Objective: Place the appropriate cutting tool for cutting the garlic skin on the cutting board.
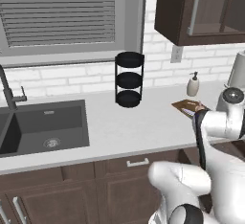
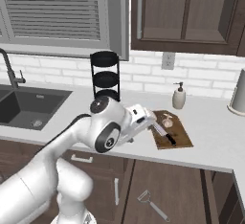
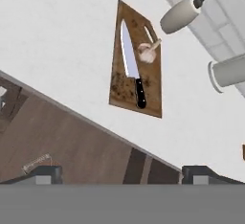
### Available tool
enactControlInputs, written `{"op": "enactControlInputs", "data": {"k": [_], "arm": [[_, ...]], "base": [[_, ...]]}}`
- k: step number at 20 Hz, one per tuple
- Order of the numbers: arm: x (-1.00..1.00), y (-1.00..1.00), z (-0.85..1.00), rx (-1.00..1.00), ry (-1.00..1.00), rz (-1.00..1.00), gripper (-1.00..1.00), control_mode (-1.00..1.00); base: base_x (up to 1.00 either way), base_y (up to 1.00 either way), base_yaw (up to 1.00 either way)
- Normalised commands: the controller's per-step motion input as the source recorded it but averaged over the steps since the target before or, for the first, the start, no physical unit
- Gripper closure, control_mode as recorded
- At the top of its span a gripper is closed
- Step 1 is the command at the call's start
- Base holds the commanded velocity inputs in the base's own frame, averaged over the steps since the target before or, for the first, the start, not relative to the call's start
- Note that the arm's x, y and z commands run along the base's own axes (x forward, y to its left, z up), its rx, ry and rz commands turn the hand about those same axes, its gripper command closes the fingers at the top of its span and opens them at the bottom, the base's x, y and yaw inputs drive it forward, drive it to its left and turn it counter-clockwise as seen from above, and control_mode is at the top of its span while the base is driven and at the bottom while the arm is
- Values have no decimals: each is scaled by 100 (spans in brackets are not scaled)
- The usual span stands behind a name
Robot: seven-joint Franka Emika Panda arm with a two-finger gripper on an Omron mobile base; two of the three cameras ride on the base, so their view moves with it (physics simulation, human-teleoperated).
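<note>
White desk point(image 2: 210, 137) runs under the window from my feeds, over dark brown cabinet fronts point(image 2: 162, 189). A dark sink point(image 1: 43, 125) is sunk into it at the left, with a faucet point(image 1: 9, 91) behind it. Near the wall between sink and board stands a black three-tier rack point(image 2: 105, 77).

The board point(image 3: 136, 60) lies flat on the desk near its front edge, dark brown and mottled, with a handle slot at its far end. In the right base view I see it just right of the arm's hand.

On the board lies the knife point(image 3: 131, 62), lengthwise along the board's left side in the hand view: grey-blue blade toward the slot end, black handle toward the desk's front edge. It rests fully on the wood. The garlic point(image 3: 147, 51) sits on the same board, just beside the blade's upper part, pale pinkish, close to but not clearly touching it.

A beige soap bottle point(image 3: 179, 13) stands behind the board near the wall, and a pale cylinder point(image 3: 229, 72) stands farther right.

The gripper point(image 3: 122, 173) hangs above the cabinet fronts, apart from the board; its jaws are spread wide and hold nothing. A peeler point(image 2: 153, 204) lies in the open drawer below the desk's front edge.
</note>
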Motion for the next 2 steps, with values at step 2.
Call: {"op": "enactControlInputs", "data": {"k": [2], "arm": [[-28,80,62,-29,-5,-10,-100,-100]], "base": [[0,0,0]]}}
